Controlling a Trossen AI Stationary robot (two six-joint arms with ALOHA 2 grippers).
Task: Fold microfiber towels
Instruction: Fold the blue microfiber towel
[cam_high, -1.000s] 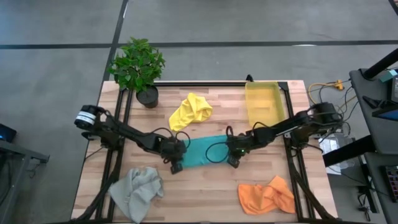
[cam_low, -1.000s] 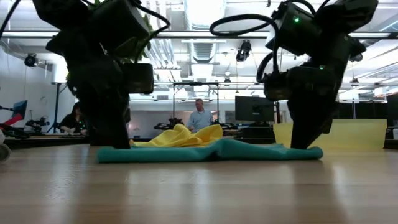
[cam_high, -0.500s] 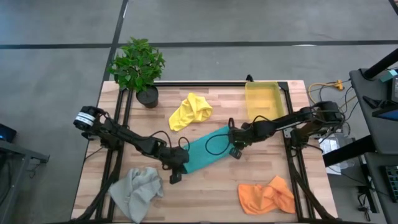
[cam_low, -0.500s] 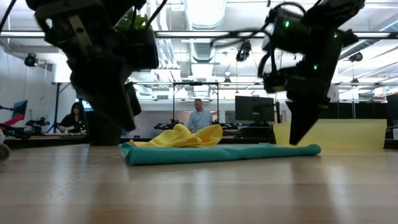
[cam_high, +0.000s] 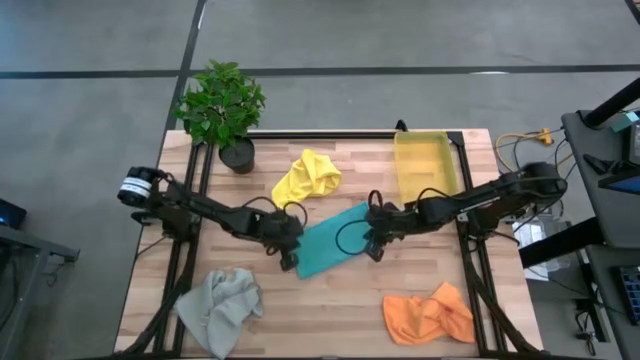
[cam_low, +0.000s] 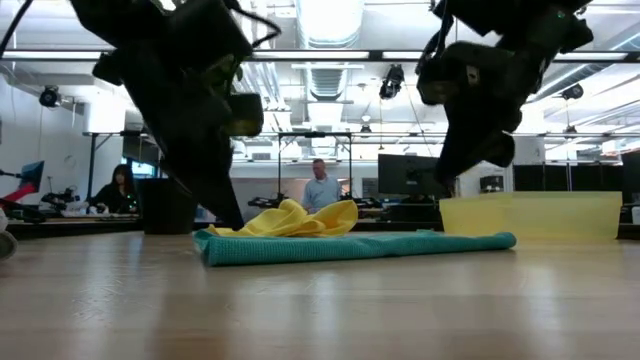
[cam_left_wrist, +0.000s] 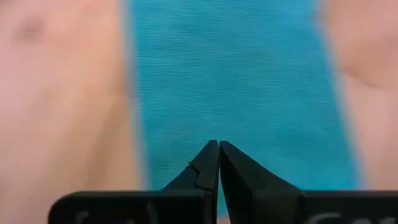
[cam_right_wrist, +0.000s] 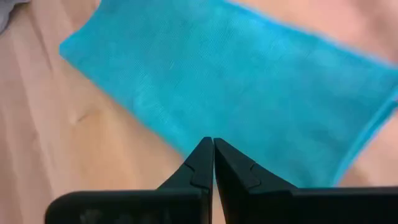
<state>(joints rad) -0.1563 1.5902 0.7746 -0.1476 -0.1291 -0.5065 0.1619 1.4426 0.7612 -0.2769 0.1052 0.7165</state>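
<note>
Wooden desk (cam_high: 330, 295): teal towel (cam_high: 328, 240) lies folded flat at centre. Left claw (cam_high: 290, 257) and right claw (cam_high: 373, 247), both pressed together and empty, are positioned over its opposite ends.

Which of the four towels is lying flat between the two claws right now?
The teal towel, mid-table. It lies flat as a folded strip between the claws, while the yellow towel, grey towel and orange towel sit crumpled farther off.
</note>
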